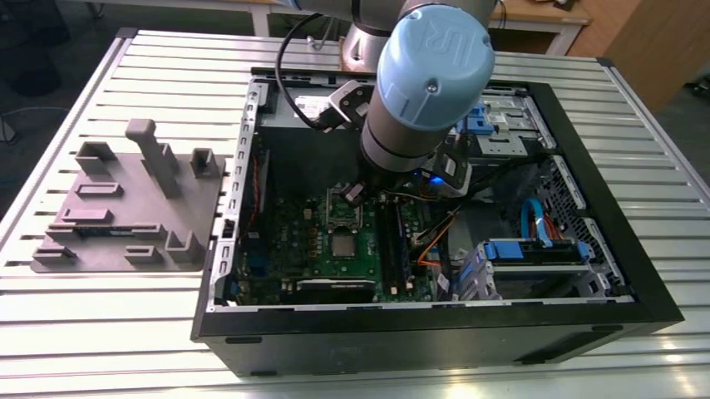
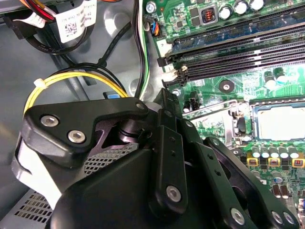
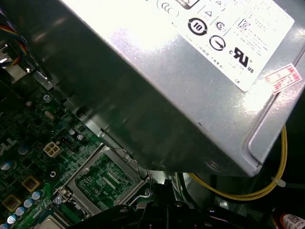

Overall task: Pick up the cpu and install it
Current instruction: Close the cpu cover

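Slatted metal surface (image 1: 100, 332) is noted under an open computer case (image 1: 444, 328), with a grey fixture tray (image 1: 122, 208) beside it on the exterior view's left. Inside the case, the cpu (image 1: 345, 245) is seen lying flat on the motherboard (image 1: 288, 249), within the socket seat as far as can be judged. Just beyond it, the socket frame (image 1: 342, 212) appears to be swung open. The tool (image 1: 352, 193) is positioned over that frame, apart from the cpu. It is fully shut, and nothing is seen held. Farther back, the power supply (image 3: 167, 71) is noted. Placement is judged done; the frame is not yet closed.
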Available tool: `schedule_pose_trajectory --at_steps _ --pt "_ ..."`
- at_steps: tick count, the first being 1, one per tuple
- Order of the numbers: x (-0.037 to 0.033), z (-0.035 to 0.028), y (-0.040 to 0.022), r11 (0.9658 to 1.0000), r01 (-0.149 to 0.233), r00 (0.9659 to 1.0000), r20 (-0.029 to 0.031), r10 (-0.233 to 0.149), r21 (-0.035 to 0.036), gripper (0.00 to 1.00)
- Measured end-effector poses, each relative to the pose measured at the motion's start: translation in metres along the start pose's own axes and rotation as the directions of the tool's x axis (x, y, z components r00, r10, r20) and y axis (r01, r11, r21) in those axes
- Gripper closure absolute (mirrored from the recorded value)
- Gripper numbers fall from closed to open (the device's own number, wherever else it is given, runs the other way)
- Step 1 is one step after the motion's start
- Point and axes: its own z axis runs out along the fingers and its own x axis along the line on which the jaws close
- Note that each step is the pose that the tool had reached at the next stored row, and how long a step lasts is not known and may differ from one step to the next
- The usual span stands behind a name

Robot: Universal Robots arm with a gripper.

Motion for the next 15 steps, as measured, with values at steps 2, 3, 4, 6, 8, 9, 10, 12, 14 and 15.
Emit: schedule_pose_trajectory --at_steps 2,3,4,6,8,9,10,12,14,15 --pt "0.0000 0.0001 0.0000 1.0000 0.000 1.0000 -0.0003 0.000 -0.0001 0.90" --pt "0.0000 0.0001 0.0000 1.0000 0.000 1.0000 -0.0009 0.000 -0.0002 0.90" --pt "0.0000 0.0002 0.0000 1.0000 -0.001 1.0000 -0.0016 0.001 -0.0005 0.90" --pt "0.0000 0.0002 0.0000 1.0000 -0.001 1.0000 -0.0032 0.001 -0.0012 0.90" --pt "-0.0002 0.0003 0.0001 1.0000 -0.001 1.0000 -0.0080 0.001 0.0033 0.90" --pt "-0.0002 0.0003 0.0002 1.0000 -0.001 0.9999 -0.0127 0.002 0.0085 0.90" --pt "-0.0002 0.0003 0.0002 0.9999 -0.001 0.9998 -0.0184 0.002 0.0151 0.90" --pt "-0.0003 0.0003 0.0001 0.9997 -0.001 0.9997 -0.0263 0.002 0.0235 0.90" --pt "-0.0002 0.0004 0.0002 0.9997 -0.002 0.9996 -0.0283 0.002 0.0245 0.90" --pt "-0.0002 0.0003 0.0003 0.9997 -0.002 0.9996 -0.0289 0.003 0.0242 0.90"
